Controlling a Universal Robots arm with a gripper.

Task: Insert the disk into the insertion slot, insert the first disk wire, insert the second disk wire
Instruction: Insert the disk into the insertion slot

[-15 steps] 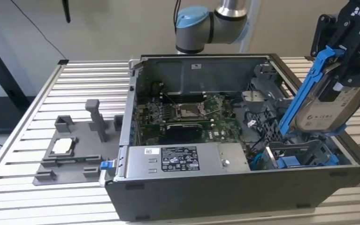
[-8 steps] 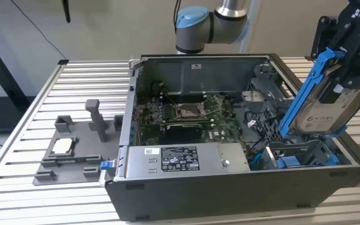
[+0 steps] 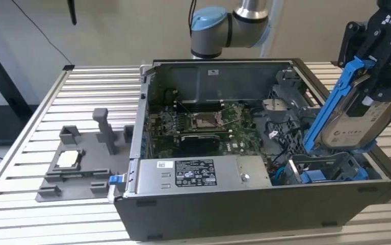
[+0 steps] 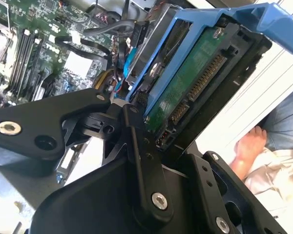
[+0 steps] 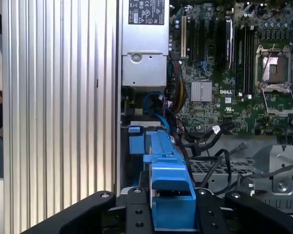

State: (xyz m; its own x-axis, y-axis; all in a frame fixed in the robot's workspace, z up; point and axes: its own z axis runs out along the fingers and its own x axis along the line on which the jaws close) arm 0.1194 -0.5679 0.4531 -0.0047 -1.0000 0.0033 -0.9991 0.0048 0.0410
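Disk point(image 3: 348, 122) is clamped in the closed claw point(image 3: 375, 94) and tilted edge-down, presumably to match the insertion slot point(image 3: 326, 171) below. Contact seemingly is not made.

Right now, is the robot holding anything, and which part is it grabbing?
Yes. The gripper holds the disk in its blue frame. It grips the disk at the upper end, and the disk hangs tilted over the open computer case.

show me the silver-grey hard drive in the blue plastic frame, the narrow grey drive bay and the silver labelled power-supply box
silver-grey hard drive point(image 3: 353, 122): exterior view, its labelled face.
narrow grey drive bay point(image 3: 331, 166): exterior view, its upright wall.
silver power-supply box point(image 3: 195, 174): exterior view, its printed label.
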